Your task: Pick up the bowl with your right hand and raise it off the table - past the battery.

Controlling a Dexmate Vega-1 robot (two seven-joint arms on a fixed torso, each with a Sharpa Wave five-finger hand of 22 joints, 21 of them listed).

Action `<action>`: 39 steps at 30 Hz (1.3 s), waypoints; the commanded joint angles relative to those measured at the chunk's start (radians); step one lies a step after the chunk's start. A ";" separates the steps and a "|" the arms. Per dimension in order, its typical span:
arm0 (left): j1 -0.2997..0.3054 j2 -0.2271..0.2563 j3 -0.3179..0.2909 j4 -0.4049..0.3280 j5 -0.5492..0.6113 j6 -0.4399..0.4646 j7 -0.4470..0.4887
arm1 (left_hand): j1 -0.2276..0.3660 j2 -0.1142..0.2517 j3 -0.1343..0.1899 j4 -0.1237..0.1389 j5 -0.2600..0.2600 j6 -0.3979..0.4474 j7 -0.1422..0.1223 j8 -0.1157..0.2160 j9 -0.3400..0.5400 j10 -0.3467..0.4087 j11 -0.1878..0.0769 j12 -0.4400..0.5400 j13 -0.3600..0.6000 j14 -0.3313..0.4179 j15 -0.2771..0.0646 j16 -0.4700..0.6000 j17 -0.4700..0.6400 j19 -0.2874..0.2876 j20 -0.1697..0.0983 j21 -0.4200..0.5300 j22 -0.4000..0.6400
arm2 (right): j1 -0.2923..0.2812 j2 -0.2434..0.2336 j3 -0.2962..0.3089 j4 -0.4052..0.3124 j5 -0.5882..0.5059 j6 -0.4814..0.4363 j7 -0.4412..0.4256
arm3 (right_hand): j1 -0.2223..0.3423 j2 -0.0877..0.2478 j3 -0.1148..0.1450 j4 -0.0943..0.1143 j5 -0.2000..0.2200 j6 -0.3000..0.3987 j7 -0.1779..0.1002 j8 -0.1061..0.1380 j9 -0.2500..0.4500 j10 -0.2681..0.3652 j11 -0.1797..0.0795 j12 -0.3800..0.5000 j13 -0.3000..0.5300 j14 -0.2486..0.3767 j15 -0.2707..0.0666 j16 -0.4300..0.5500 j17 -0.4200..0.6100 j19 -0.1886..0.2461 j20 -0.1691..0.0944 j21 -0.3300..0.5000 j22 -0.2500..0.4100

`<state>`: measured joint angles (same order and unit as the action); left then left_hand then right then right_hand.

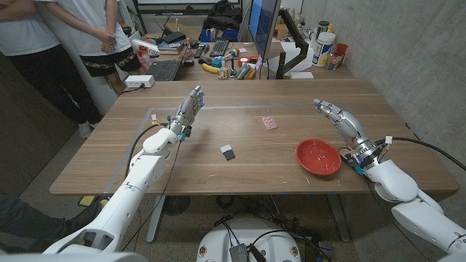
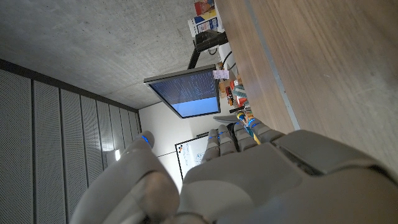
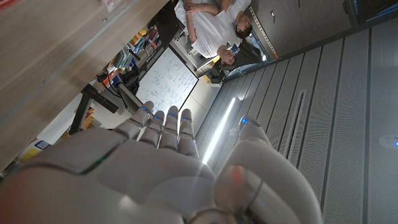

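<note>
I'm looking at the red bowl (image 1: 318, 156) sitting on the table (image 1: 218, 175) just inboard of my right hand (image 1: 341, 118), which is hanging open and empty, way nearer than the left.

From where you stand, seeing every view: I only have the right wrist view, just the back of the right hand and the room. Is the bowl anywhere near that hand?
Observer: Yes. In the head view the red bowl sits on the table just to the robot's left of the right hand, untouched.
Operator: Is the hand holding anything?
Observer: No. Its fingers are stretched out and apart, above the table beside the bowl.
Operator: Where is the battery?
Observer: A small black and white item, possibly the battery, lies near the table's middle, between the two hands.
Operator: And the left hand?
Observer: The left hand is raised with fingers extended, holding nothing, well away from the bowl.
</note>
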<state>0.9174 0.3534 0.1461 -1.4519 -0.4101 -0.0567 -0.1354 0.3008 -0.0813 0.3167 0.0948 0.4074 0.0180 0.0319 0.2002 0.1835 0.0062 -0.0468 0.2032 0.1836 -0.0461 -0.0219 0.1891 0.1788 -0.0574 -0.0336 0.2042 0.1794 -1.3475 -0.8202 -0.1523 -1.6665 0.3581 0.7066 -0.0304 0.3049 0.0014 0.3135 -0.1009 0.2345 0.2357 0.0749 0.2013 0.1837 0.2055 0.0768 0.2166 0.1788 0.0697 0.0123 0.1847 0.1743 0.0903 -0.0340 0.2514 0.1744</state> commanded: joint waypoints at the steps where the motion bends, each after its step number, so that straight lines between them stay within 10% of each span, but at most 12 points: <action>1: 0.007 -0.002 -0.003 -0.012 0.002 0.004 0.016 | 0.007 0.003 -0.005 0.002 0.003 0.000 -0.005 -0.001 0.002 0.002 -0.007 0.000 0.004 -0.004 -0.002 -0.001 0.004 -0.001 -0.063 0.005 0.002 | -0.006 -0.011 0.003 0.006 -0.006 0.016 0.024 | 0.014 -0.002 0.002 -0.009 0.004 0.007 -0.006 -0.003 0.003 0.008 -0.008 0.003 0.006 0.010 0.001 0.000 0.002 0.012 0.003 -0.005 0.004; 39: 0.036 0.009 0.012 -0.060 0.023 0.000 0.049 | 0.010 0.008 -0.013 0.002 0.002 0.009 -0.005 0.001 0.002 0.012 -0.006 0.002 0.004 0.002 -0.002 0.001 0.005 0.002 -0.060 0.004 0.003 | -0.105 -0.025 0.068 -0.033 -0.132 0.056 0.000 | 0.030 -0.010 0.001 -0.022 0.014 0.014 -0.029 -0.003 0.004 0.020 -0.017 0.005 0.007 0.025 -0.010 0.003 0.004 0.029 0.000 -0.014 0.005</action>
<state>0.9398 0.3545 0.1561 -1.4855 -0.3917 -0.0598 -0.1001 0.3047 -0.0774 0.3100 0.0965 0.4074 0.0234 0.0265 0.2002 0.1835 0.0117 -0.0521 0.2033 0.1836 -0.0461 -0.0218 0.1891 0.1788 -0.0576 -0.0336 0.2042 0.1791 -1.4283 -0.8540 -0.1043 -1.6959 0.2564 0.7430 -0.0214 0.3220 -0.0050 0.3136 -0.1174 0.2423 0.2484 0.0515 0.2013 0.1837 0.2162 0.0661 0.2166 0.1842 0.0831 -0.0010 0.1848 0.1743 0.1137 -0.0323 0.2398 0.1744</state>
